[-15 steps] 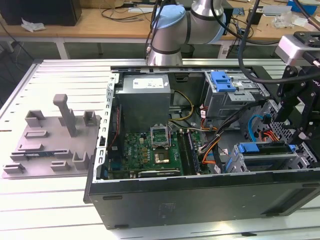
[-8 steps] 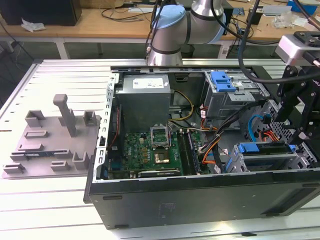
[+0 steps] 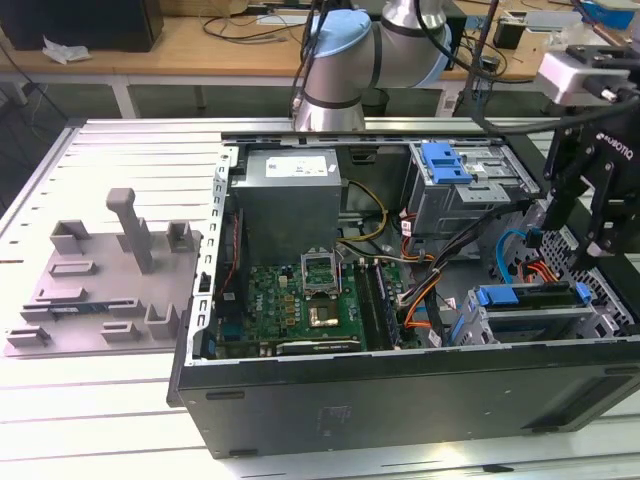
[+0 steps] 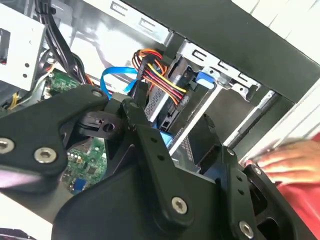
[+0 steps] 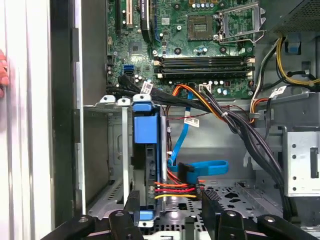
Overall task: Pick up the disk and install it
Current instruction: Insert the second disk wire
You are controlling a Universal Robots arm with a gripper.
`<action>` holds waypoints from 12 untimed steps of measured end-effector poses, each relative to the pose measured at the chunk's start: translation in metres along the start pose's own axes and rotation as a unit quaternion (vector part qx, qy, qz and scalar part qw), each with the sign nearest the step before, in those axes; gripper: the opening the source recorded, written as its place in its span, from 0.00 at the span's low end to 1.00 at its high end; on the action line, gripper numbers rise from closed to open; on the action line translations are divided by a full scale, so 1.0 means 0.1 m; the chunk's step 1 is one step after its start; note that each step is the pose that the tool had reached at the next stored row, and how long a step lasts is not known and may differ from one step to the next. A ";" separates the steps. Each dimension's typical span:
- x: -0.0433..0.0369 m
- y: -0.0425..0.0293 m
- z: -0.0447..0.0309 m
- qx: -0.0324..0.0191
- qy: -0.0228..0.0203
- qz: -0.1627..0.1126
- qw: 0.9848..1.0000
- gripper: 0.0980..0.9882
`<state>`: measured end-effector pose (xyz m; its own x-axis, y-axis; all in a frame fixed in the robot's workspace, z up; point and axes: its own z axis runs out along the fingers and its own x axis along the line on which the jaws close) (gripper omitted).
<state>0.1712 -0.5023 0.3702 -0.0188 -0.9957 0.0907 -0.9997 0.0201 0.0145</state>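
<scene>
The open case (image 3: 400, 390) lies on its side on the white slatted table (image 3: 120, 420), and every position below is given relative to it. The disk (image 3: 530, 298) sits inside the case in the drive cage (image 3: 520, 325) at the corner near the exterior view's right, standing on edge with its blue bracket uppermost; in the first wrist view the disk (image 5: 146, 165) shows edge-on between the cage's metal rails, its blue tab (image 5: 145, 127) facing the motherboard (image 5: 200, 45), with red, yellow and orange power wires (image 5: 175, 189) plugged at its far end. A blue data cable (image 5: 200, 167) loops across the case floor just beside the disk. The gripper (image 3: 585, 225) hangs above that same corner of the case, over the cage — its fingers stand spread apart and grasp nothing, and in the first wrist view the black fingertips (image 5: 132, 202) flank the disk's cabled end without visibly closing on it. A second blue bracket (image 3: 445, 162) lies on the upper drive bay at the case's far side. A grey fixture (image 3: 110, 275) rests on the table outside the case, toward the exterior view's left. A person's hand (image 4: 287, 157) rests outside the case wall.
</scene>
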 end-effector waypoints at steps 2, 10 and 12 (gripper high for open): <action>-0.040 -0.005 -0.048 -0.003 0.021 0.000 1.000 0.57; -0.032 -0.007 -0.135 -0.003 0.021 0.000 1.000 0.57; -0.034 -0.007 -0.140 -0.003 0.021 0.000 1.000 0.34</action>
<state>0.1722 -0.4977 0.3838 -0.0182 -0.9910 0.1324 -0.9996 0.0210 0.0197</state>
